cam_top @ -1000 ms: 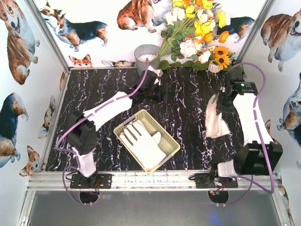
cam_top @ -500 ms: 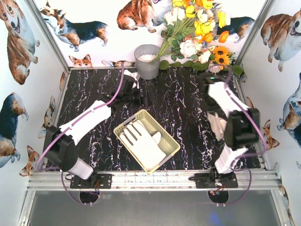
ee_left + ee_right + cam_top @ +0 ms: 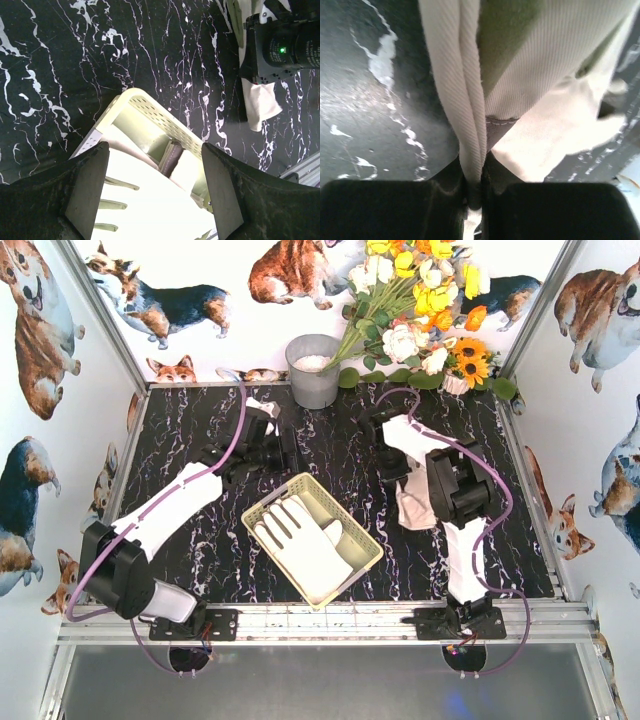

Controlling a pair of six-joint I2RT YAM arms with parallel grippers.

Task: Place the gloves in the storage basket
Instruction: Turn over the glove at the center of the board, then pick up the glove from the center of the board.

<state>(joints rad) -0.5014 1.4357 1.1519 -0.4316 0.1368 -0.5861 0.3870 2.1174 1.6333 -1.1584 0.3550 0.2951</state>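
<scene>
Held by R gripper (image 3: 475,197): 1 glove (image 3: 546,100)

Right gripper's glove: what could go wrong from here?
1. The right gripper pinches only a thin fold of the glove; it may slip out mid-swing.
2. The glove trails loose on the table, so it could snag the storage basket at its rim or drape over it.
3. The left gripper, open, hovers by the basket's far corner; the arms might clash.

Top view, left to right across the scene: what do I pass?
In order: left arm's shoulder joint → storage basket → glove gripped by the right end effector → sunflowers. The left end effector and bucket overlap the basket, so they are omitted.
</scene>
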